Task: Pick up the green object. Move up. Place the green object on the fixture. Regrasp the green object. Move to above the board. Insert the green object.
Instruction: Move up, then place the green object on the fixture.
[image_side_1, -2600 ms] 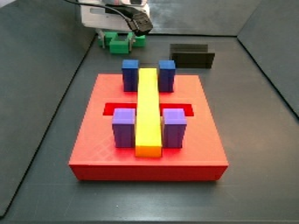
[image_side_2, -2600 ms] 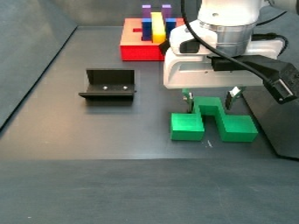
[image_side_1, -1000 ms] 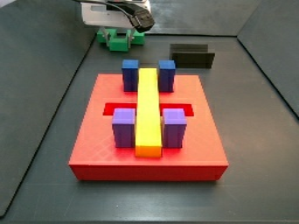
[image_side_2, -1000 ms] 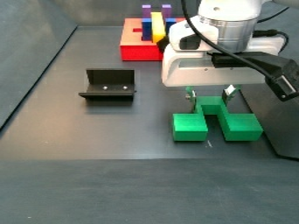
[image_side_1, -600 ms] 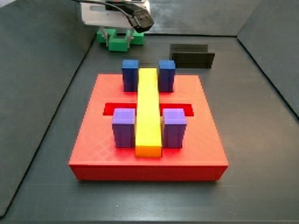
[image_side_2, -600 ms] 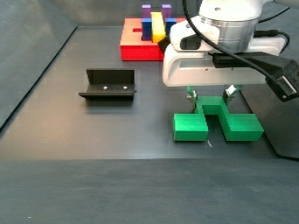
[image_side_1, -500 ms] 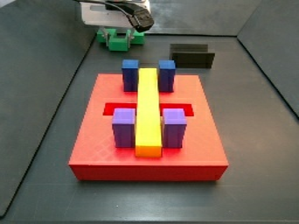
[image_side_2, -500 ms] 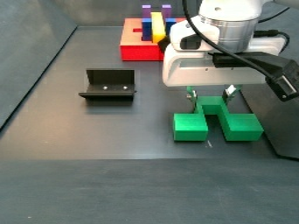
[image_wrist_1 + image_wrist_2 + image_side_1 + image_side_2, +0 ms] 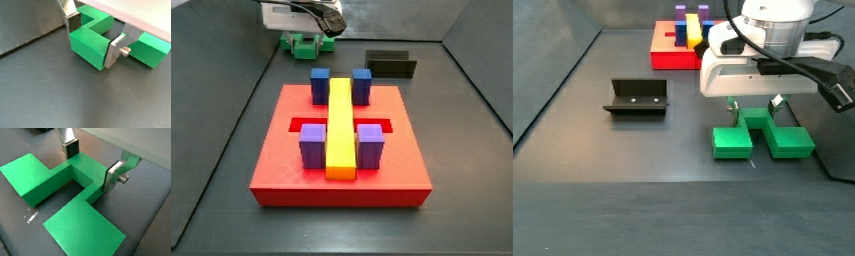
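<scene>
A dark grey matte floor meets plain grey walls all around.

One gripper on show, sitting low over the floor at about three o'clock in a side view, its two silver fingers either side of the bridge of the one green object. One fixture out at nine o'clock. One red board in the middle, and on it one yellow bar. Blue blocks, two at twelve o'clock; purple blocks, two flanking the bar's near end.
</scene>
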